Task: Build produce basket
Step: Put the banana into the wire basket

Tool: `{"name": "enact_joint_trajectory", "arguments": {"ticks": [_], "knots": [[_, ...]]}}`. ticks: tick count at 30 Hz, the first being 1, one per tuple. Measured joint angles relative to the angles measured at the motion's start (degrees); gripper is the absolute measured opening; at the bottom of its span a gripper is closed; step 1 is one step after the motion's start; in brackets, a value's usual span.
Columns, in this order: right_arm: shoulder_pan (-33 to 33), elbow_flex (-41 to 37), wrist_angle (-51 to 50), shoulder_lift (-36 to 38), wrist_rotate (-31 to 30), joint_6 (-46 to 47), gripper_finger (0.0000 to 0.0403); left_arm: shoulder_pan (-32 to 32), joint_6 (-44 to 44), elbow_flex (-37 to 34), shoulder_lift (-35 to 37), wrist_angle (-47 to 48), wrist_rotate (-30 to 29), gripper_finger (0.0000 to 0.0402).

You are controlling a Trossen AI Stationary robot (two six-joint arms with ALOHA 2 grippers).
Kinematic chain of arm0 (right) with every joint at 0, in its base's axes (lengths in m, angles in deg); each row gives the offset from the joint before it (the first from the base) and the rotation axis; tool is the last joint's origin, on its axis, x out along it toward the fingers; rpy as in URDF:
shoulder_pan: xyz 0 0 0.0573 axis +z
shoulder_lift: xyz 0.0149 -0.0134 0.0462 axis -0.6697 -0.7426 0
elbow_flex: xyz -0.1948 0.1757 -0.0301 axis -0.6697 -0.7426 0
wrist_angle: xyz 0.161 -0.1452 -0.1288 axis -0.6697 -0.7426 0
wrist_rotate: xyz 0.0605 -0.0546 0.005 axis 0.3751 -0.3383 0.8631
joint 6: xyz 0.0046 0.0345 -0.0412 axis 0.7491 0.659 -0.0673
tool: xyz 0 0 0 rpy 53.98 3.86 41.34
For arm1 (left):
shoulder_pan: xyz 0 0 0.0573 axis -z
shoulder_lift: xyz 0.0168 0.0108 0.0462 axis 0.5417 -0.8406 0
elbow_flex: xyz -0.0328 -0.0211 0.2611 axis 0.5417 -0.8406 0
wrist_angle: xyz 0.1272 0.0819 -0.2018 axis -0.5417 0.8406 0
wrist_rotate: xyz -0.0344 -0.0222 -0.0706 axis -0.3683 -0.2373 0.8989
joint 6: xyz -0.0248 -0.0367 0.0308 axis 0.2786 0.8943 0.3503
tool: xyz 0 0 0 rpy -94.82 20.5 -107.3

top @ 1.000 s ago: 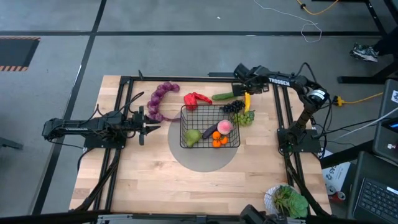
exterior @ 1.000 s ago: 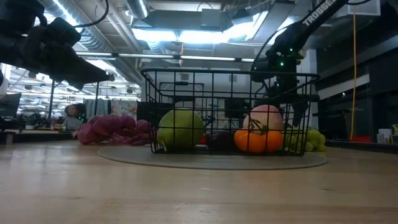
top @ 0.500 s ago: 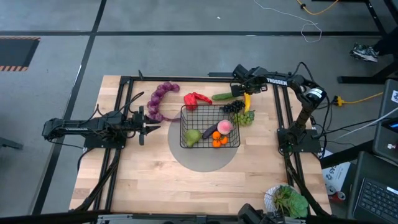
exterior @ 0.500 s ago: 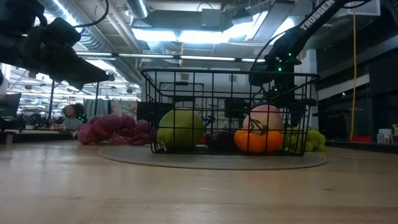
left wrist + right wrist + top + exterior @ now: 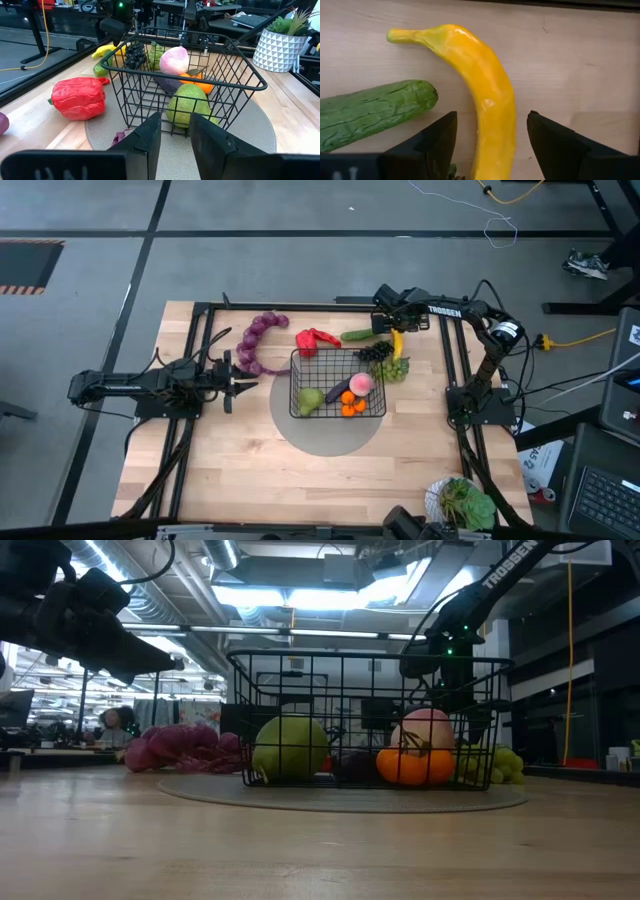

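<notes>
Right wrist view shows the right gripper (image 5: 490, 137), spread wide, straddling the curved yellow toy banana (image 5: 482, 95) just right of the basket (image 5: 338, 383); likely light, stiff, slick, best pinched mid-body.

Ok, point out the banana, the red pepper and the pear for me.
banana (image 5: 489, 100): right wrist view, middle of its yellow body.
red pepper (image 5: 79, 97): left wrist view, its broad red side.
pear (image 5: 290, 748): low view, its green front, behind the basket wires.
</notes>
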Motion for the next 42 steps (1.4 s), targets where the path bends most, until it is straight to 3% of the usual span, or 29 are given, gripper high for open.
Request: {"name": "enact_joint_trajectory", "arguments": {"ticks": [42], "knots": [[0.64,-0.20,-0.22,0.11,-0.30,-0.11,0.0241,-0.01,-0.01,0.00,0.00,0.00,0.01,0.0096]]}}
